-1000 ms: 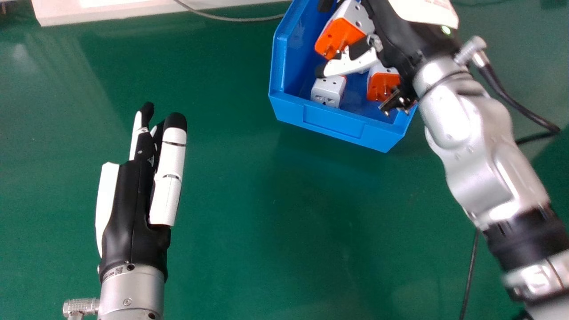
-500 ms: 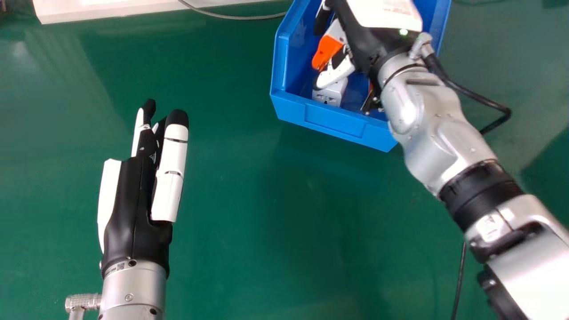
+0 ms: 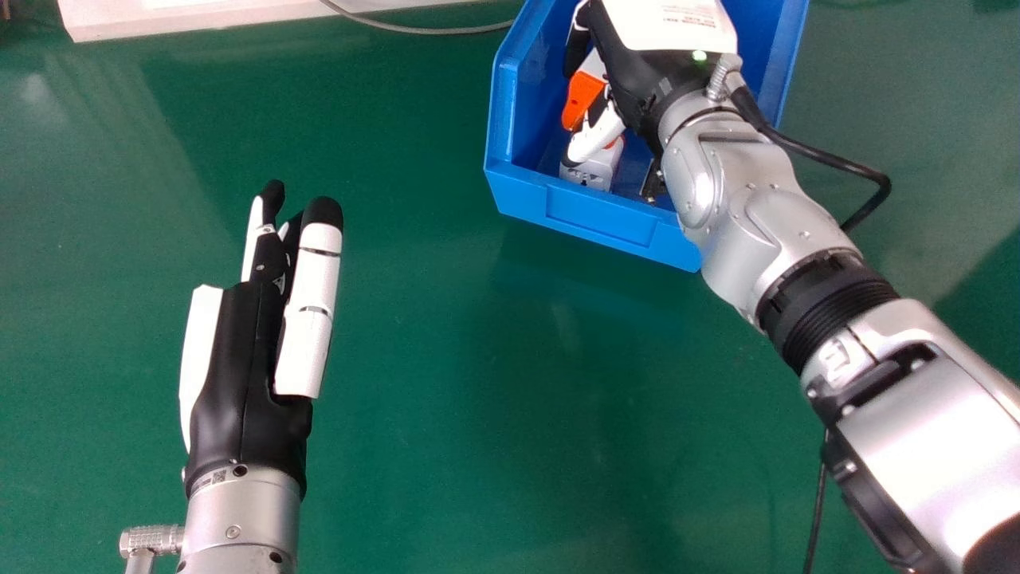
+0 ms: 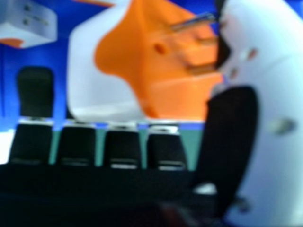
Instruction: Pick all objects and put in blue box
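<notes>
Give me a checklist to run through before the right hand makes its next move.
1. Right hand over the open blue plastic box: ok.
2. Large orange and white plug adapter within the box walls: ok.
3. That adapter released by the right hand: cannot tell; the two overlap in both views.
4. Small white plug adapter inside the box, by its near wall: ok.
5. Right hand clear of the near adapters for lifting: not ok; it sits low, right among them.
6. Left hand away from the box: ok.

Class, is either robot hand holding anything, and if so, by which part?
The left hand holds nothing. Whether the right hand grips the orange-and-white plug near it cannot be told.
</notes>
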You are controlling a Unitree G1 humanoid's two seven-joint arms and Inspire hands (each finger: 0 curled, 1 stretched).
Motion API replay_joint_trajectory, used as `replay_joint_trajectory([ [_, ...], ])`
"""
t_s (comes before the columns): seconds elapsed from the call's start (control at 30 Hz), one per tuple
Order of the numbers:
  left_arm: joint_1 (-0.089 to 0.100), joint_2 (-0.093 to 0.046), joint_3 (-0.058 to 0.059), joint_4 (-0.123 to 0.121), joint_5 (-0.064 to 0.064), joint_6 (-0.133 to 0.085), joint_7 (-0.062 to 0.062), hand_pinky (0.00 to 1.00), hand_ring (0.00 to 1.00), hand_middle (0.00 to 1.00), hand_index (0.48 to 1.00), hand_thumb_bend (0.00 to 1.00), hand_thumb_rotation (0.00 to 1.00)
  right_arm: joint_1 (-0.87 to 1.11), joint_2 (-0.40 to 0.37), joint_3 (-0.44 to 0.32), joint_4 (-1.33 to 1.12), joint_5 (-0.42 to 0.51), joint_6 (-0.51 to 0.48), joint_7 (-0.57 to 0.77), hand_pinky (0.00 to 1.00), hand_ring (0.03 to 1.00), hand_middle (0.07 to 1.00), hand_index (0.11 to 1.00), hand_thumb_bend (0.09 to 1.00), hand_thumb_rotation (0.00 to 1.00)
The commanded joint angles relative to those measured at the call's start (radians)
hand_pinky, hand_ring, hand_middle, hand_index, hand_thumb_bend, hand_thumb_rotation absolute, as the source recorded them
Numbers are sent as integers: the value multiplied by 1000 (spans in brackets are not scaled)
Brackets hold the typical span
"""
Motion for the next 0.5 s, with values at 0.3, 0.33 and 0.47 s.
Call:
replay_joint_trajectory([
  [0.3,8,-4,5,-29,-7,-13,-2,920,963,953,988,458,992,-65,7,-8,31,42,-8,-104,341,436,510,518,497,0],
  [0.33,8,-4,4,-30,-6,-12,-2,920,963,953,988,458,992,-67,9,-10,35,47,-9,-112,341,436,510,518,497,0],
  [0.47,10,-5,3,-32,-4,-13,-1,922,964,954,989,459,991,-74,19,-15,57,63,-12,-143,341,438,512,526,496,0],
])
